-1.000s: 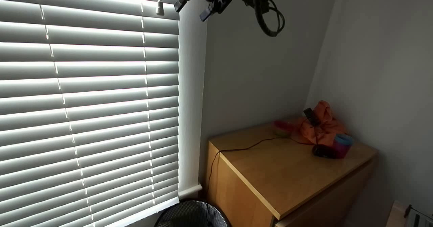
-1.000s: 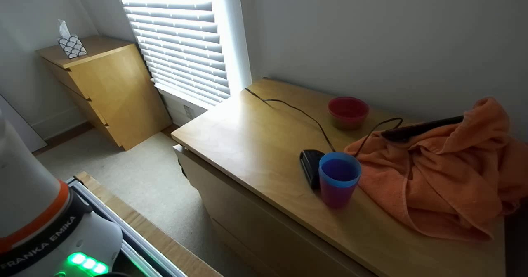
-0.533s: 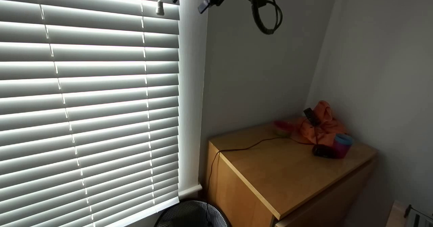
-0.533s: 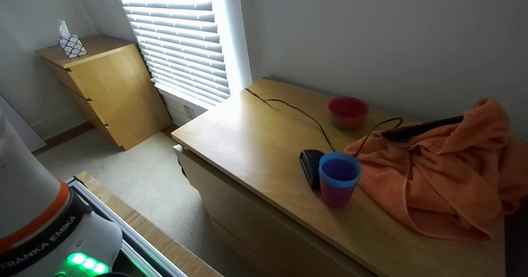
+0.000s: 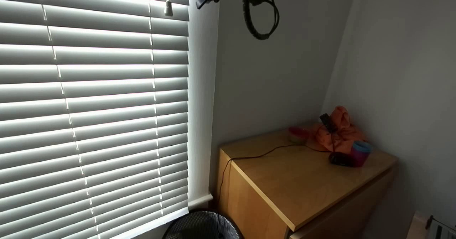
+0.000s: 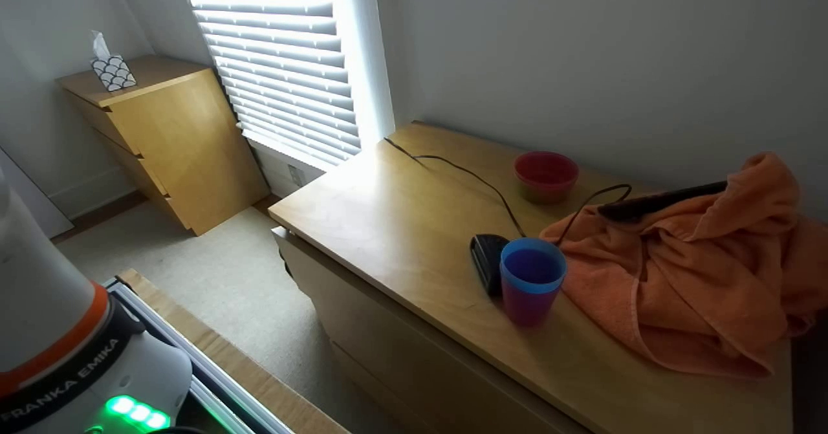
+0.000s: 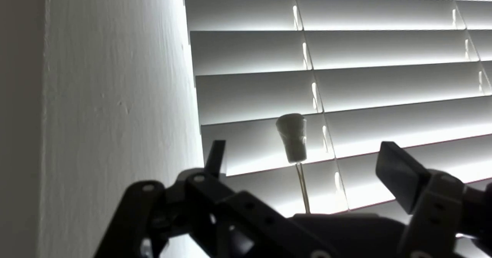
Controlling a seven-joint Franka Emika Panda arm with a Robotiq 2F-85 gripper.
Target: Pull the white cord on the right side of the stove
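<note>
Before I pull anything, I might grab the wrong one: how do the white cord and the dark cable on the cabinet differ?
The white cord hangs straight by the blind; the dark cable bends across the cabinet top. The cord ends in a knob; the cable shows no knob. Both are thin.

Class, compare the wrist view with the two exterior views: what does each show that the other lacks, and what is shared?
Only the wrist view: the white cord seen as two strands meeting its end knob, framed by the open gripper.
Only the exterior views: the wooden dresser with the orange towel, blue-rimmed cup, red-rimmed bowl and black cable.
Shared: the slatted window blind and window frame; the end knob and gripper also appear in an exterior view.
</note>
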